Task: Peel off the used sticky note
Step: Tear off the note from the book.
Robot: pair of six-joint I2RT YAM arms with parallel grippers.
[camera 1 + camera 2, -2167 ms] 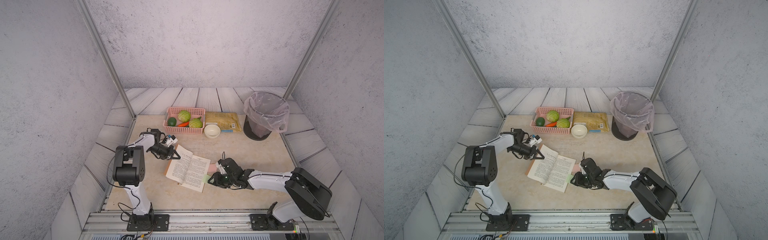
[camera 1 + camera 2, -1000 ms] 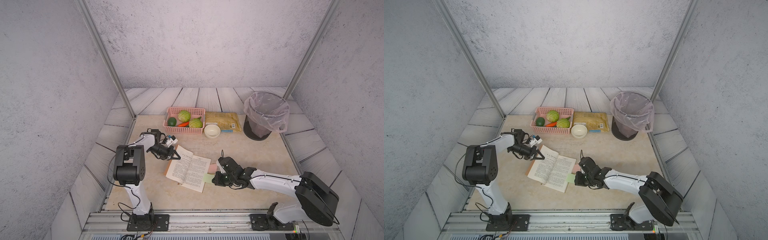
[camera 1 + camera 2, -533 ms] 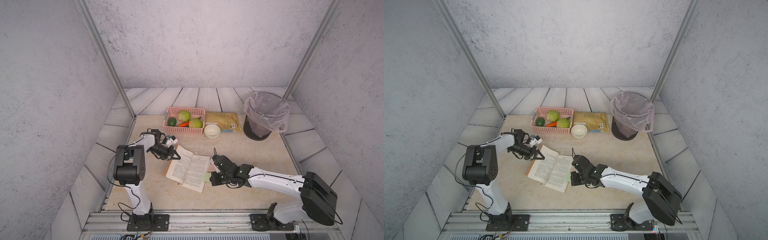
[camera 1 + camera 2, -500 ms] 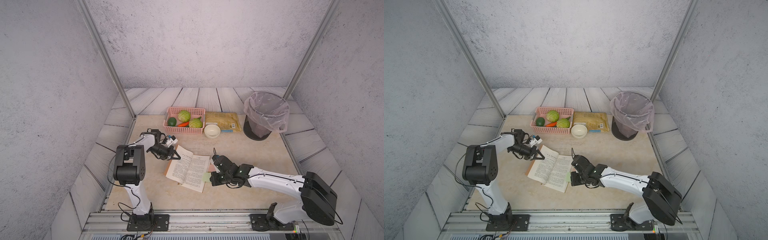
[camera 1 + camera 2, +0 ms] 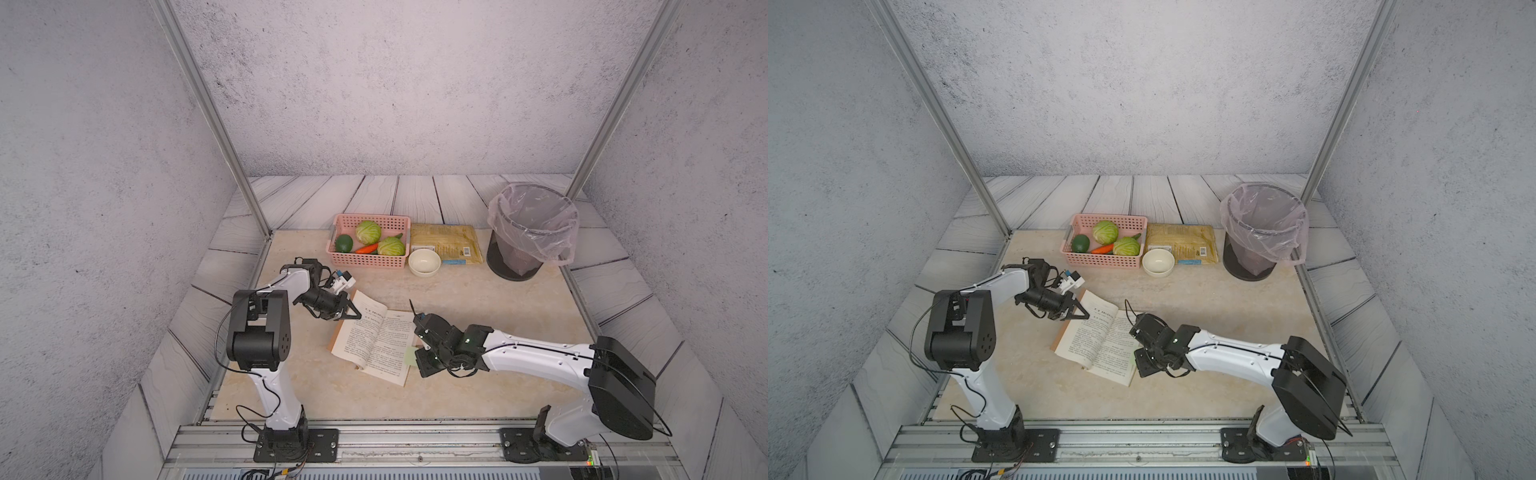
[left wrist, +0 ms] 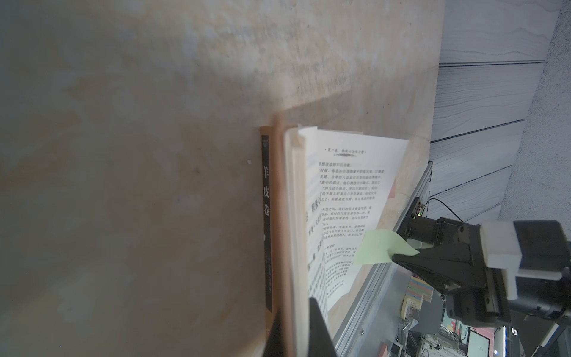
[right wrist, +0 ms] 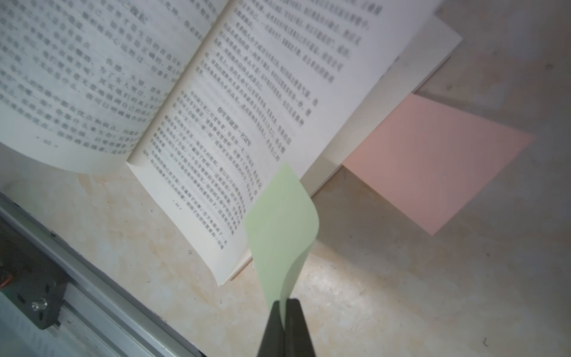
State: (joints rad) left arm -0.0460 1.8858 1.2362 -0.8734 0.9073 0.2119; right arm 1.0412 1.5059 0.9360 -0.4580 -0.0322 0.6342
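An open book (image 5: pixel 376 336) (image 5: pixel 1096 340) lies on the beige table. A green sticky note (image 7: pixel 282 225) (image 6: pixel 380 247) is stuck by one edge to the book's right-hand page. It curls up off the page. My right gripper (image 7: pixel 284 306) (image 5: pixel 417 359) is shut on the note's free end, just off the book's right edge. My left gripper (image 6: pixel 296 327) (image 5: pixel 355 316) is shut on the book's far left corner, cover and pages between its fingers. A pink sticky note (image 7: pixel 432 160) lies flat on the table, partly tucked under the book's right side.
At the back stand a pink basket (image 5: pixel 365 259) of vegetables, a white bowl (image 5: pixel 424 262), a yellow packet (image 5: pixel 446 247) and a lined bin (image 5: pixel 528 232). The metal rail (image 7: pixel 92 309) runs along the table's front edge, close to the book.
My right gripper has risen a little and turned with the green note in it, and the note now curls over. The left gripper has stayed on the book's corner.
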